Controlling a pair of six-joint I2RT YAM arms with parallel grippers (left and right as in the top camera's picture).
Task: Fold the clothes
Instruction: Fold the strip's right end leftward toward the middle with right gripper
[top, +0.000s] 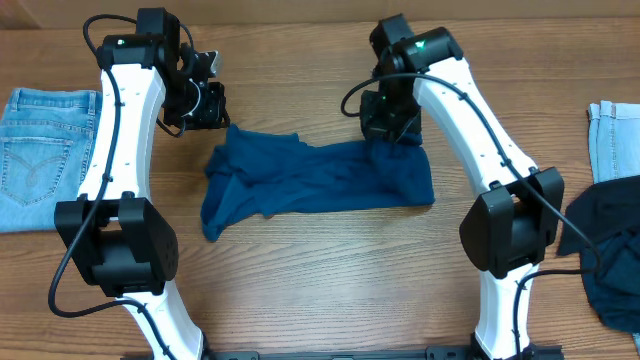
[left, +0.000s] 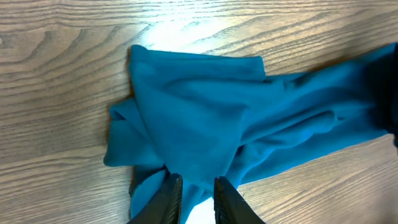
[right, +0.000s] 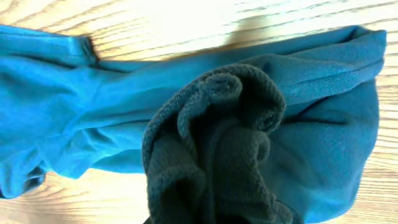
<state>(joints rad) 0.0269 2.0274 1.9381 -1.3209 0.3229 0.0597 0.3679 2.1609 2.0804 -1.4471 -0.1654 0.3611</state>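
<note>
Bare table (top: 330, 270) lies open across the lower centre; jeans (top: 40, 150) block the left edge, dark clothes (top: 610, 250) the right.

Both arms reach to the far side. The left gripper (left: 196, 198) is narrowly parted; the right gripper (top: 390, 128) is clamped closed, pointing down.

even, soft light from above in the overhead view, with faint shadows under the arms. both wrist views show white glare on the desk (left: 180, 31) near twelve o'clock. the bunched blue cloth (right: 217, 155) close to the right wrist lens is dim and slightly blurred.
</note>
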